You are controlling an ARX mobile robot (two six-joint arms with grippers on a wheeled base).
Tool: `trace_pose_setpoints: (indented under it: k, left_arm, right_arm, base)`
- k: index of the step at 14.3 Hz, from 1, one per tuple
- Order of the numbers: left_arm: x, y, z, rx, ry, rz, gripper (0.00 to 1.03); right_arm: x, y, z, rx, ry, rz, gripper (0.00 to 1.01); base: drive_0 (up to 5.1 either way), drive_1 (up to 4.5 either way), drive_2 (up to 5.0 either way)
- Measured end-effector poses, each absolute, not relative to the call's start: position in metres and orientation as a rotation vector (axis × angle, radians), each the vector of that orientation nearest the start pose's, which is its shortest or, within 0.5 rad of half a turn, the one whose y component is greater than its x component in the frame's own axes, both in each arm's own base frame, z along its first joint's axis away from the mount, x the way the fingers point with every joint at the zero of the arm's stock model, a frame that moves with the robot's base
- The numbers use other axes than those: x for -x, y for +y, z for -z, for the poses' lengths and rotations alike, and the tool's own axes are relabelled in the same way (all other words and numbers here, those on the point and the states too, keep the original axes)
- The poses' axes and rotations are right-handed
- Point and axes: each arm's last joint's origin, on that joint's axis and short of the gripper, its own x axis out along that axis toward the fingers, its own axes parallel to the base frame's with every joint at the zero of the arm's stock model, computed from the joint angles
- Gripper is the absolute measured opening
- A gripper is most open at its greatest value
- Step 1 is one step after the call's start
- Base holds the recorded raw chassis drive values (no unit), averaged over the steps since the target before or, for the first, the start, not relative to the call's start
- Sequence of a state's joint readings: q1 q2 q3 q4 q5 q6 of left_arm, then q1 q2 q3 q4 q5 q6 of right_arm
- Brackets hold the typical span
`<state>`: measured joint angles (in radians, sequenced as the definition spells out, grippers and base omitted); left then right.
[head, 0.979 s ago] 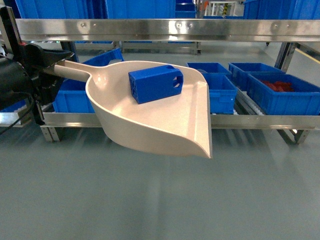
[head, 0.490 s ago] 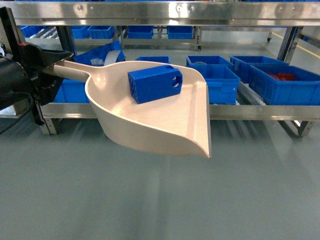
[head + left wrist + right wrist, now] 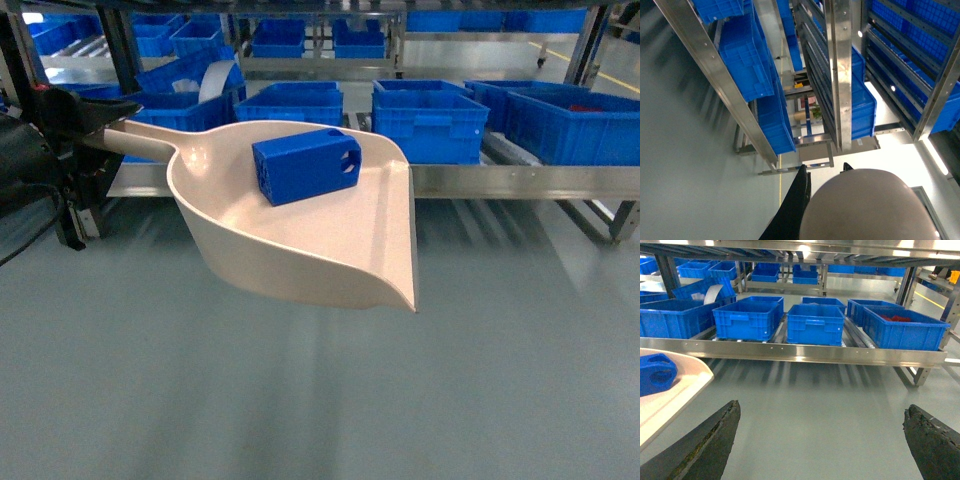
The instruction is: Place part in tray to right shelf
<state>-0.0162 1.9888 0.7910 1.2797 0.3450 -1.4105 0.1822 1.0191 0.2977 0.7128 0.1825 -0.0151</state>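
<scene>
Grey floor ran up to a steel shelf [image 3: 520,180] loaded with blue crates [image 3: 430,120]. Left claw [image 3: 95,135] was clamped on the tray [image 3: 300,240] handle, lip pointing right. Part [image 3: 305,165] lay in the tray, long axis left-right, looped end right. Right claw [image 3: 820,440] was wide open, empty.

My tray [image 3: 300,240] is plain beige. On it, the part [image 3: 305,165] is solid bright blue. Behind the tray, the crates [image 3: 430,125] are blue, on the silver shelf [image 3: 520,180]. The floor [image 3: 320,400] is grey.
</scene>
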Motion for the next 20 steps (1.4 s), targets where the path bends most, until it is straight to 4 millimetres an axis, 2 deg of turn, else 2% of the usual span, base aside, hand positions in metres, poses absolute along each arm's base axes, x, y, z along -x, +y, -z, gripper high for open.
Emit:
trace_pose_setpoints:
  k: [20]
  left_arm:
    - [-0.3665, -0.0158, -0.1459, 1.379, 0.191, 0.358, 0.14]
  right_arm:
    - [-0.1989, 0.0313, -0.2111, 0.016, 0.007, 0.0, 0.98]
  base:
    - [0.0, 0.0, 0.0]
